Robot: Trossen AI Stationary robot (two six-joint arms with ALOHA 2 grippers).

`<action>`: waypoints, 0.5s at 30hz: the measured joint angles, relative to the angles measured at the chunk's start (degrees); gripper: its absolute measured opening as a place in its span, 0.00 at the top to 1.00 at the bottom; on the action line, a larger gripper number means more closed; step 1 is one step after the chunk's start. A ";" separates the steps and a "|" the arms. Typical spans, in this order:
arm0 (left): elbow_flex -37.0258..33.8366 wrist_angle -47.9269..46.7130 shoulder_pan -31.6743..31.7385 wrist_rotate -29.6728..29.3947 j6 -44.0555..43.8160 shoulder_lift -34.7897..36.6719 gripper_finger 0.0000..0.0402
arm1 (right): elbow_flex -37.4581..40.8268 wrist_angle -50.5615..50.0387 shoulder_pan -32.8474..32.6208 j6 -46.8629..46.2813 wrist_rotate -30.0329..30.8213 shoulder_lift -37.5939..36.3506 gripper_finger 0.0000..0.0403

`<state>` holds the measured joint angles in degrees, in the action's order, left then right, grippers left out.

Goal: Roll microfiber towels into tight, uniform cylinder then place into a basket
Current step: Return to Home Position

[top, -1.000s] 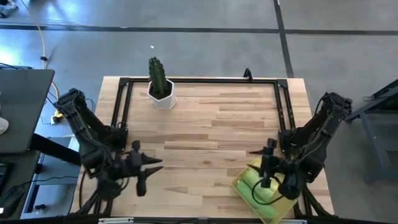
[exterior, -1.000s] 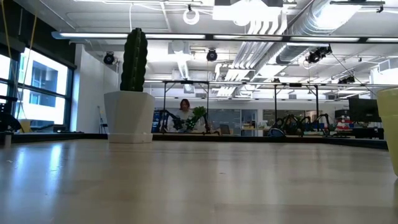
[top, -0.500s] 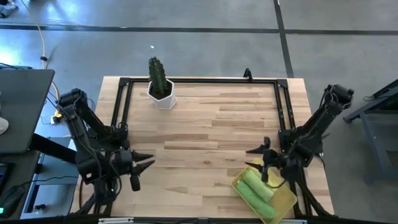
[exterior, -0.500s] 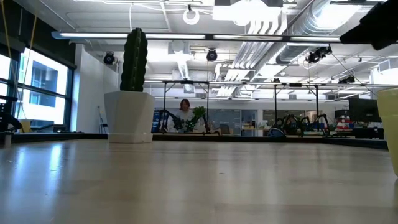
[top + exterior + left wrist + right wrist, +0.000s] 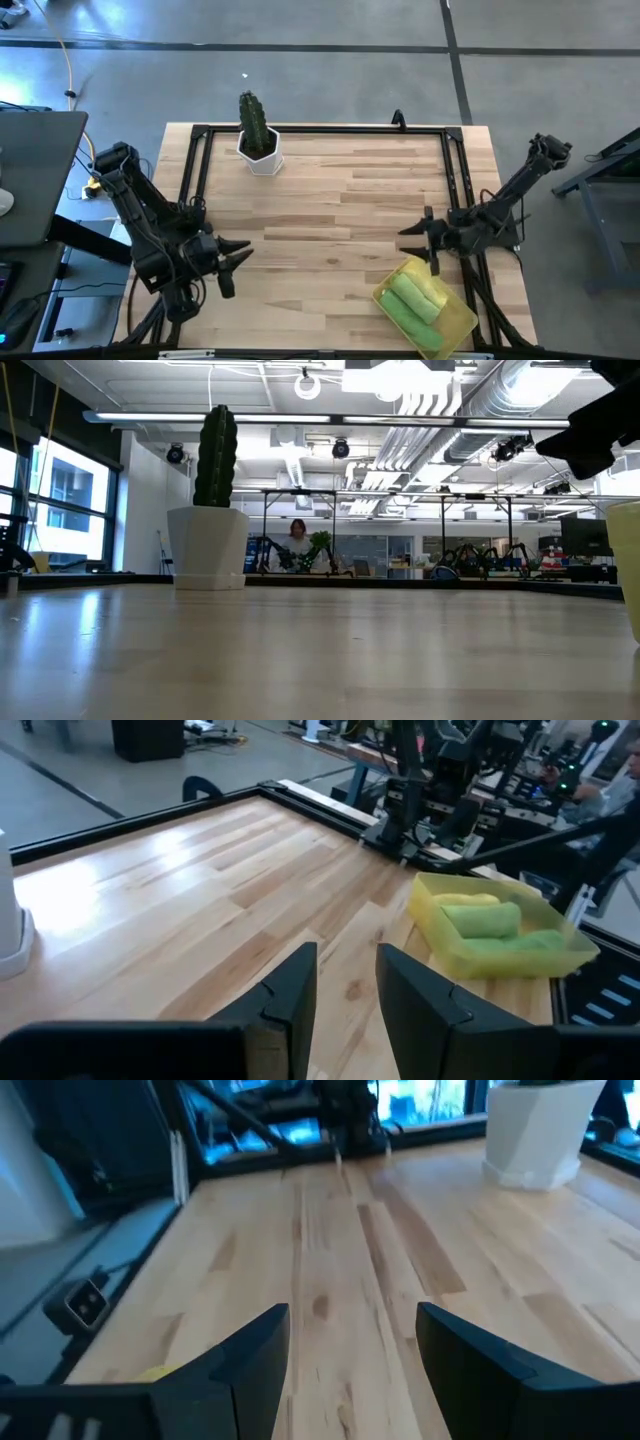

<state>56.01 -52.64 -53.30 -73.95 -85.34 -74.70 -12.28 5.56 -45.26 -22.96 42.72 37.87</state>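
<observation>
Microfiber towels (image 5: 412, 297) lie rolled in the basket (image 5: 458, 330). Left gripper (image 5: 243, 254) and right gripper (image 5: 408, 234) hang empty, fingers apart. The step looks like homing, needing only clear retraction.

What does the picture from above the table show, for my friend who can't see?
A yellow basket holding rolled green and yellow towels sits at the wooden table's near right corner. Two dark arms wait at the sides, left tool and right tool open and empty; a potted cactus stands at the far edge.
</observation>
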 joint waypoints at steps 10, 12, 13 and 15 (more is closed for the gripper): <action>0.00 0.09 1.94 0.42 -0.02 0.00 0.77 | 11.71 15.75 5.41 11.13 -4.20 -11.94 0.48; 0.00 0.12 2.23 0.42 -0.02 0.00 0.77 | 11.67 14.99 6.68 12.09 -7.07 -13.37 0.48; 0.00 0.15 2.41 0.44 -0.02 0.00 0.77 | 11.68 15.28 7.33 13.29 -8.78 -13.85 0.48; 0.00 0.39 2.95 0.99 -0.02 0.00 0.77 | 11.67 15.28 8.71 16.32 -11.97 -14.89 0.48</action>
<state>56.01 -52.25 -50.35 -72.96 -85.36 -74.70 -0.61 20.85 -36.55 -6.64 30.75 22.99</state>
